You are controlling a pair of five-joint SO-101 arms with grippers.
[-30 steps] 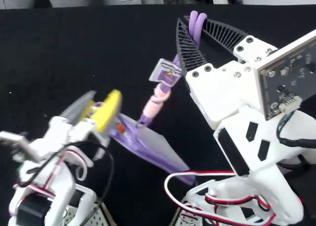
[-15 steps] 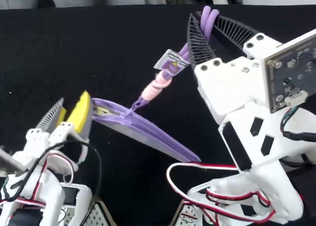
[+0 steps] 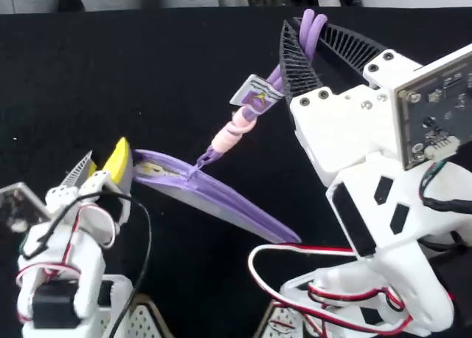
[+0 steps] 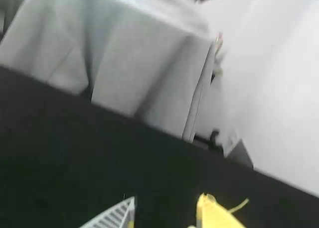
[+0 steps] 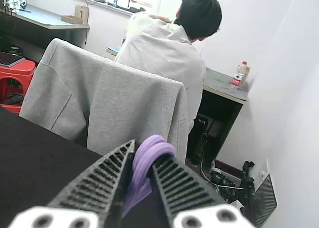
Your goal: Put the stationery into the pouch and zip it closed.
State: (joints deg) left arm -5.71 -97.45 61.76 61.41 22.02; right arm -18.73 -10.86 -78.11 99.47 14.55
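Pouch [image 3: 221, 201] dangles by strap [image 3: 316, 22] clamped in right gripper [image 3: 299, 24].
Left gripper [image 3: 99, 168], parted and empty, sits just beside pouch end; its length runs away from it.

My tool [image 4: 164, 217] is partly open, with black table [image 4: 75, 153] showing in the gap between the fingertips. One is a grey ribbed finger [image 4: 119, 215], the other a yellow finger [image 4: 214, 214]. The table runs out past both tips and sits slanted in my view. Beyond its far edge a grey cloth [image 4: 99, 54] hangs in soft folds, draped over something I can't make out. Next to the cloth is a white wall [image 4: 279, 88]. Small dark objects [image 4: 234, 148] sit at the wall's foot, too blurred to identify.
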